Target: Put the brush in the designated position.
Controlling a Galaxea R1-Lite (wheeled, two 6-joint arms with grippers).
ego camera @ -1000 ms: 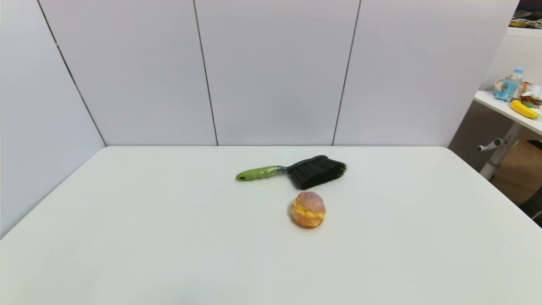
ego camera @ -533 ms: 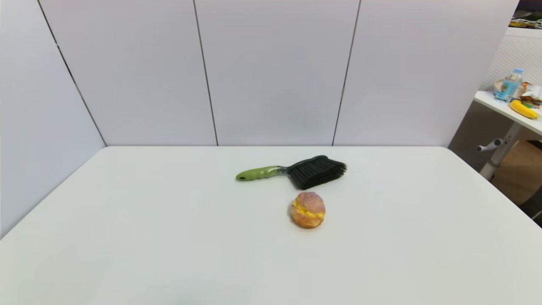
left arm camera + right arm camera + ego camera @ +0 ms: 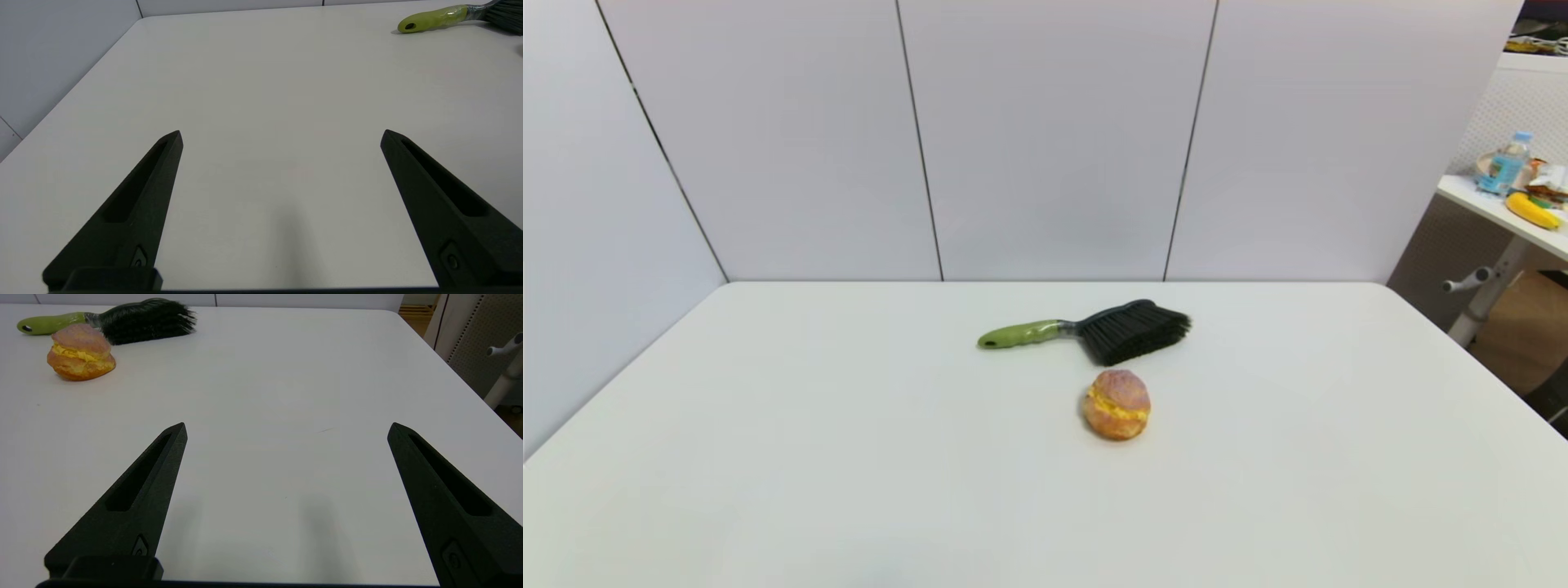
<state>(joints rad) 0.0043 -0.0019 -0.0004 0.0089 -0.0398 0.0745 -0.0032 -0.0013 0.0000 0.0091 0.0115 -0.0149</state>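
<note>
Only wrist views show pincers; left pincer point(image 3: 281, 132), right pincer point(image 3: 287, 425).

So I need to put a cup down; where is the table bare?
The white table is bare left, right and nearer than the cream-filled bun. Only its centre is crowded, where the green-handled, black-bristled brush lies behind the bun.

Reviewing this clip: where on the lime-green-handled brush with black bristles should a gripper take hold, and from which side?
Probably the slim lime-green handle of the brush, from above, fingers across its width. It lies flat on the white table, handle pointing to the robot's left, clear of the round filled bun that sits nearer the robot. The open left gripper seems the likelier choice; the right gripper is also open.
</note>
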